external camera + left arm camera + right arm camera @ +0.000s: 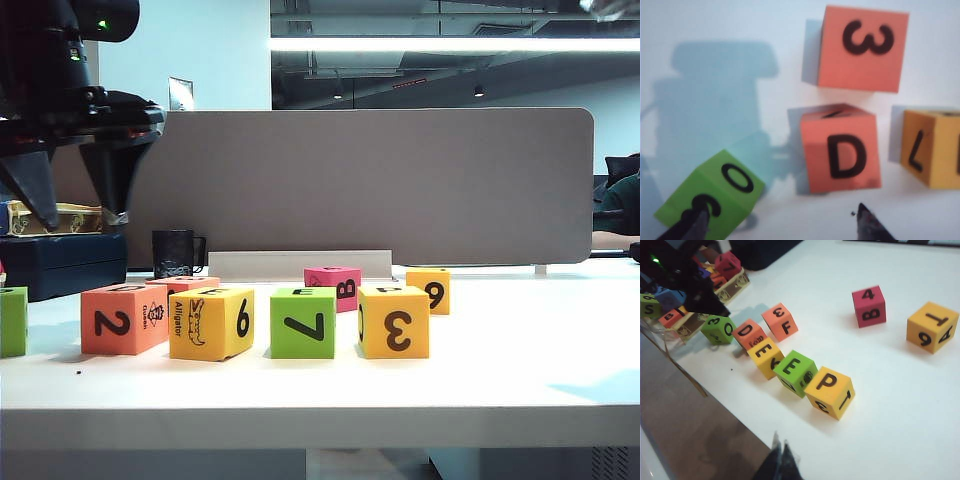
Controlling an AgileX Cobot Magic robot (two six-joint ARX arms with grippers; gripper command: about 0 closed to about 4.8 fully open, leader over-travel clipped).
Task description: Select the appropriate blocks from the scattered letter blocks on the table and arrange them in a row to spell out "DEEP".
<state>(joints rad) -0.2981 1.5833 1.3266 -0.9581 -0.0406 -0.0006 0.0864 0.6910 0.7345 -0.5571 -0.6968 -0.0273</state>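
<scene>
Four blocks, coral (749, 334), yellow (766, 356), green (795, 372) and yellow (830, 391), lay in a row along the desk's (520, 370) front edge spelling "DEEP", the job seemingly done, as the left gripper (72, 185) hung wide and empty above the row's coral end and the right gripper (780, 455), pinched narrow, waited off the front edge.

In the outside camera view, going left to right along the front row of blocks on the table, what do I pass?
Green block at the picture's edge → coral block marked 2 → yellow alligator block marked 6 → green block marked 7 → yellow block marked 3.
</scene>
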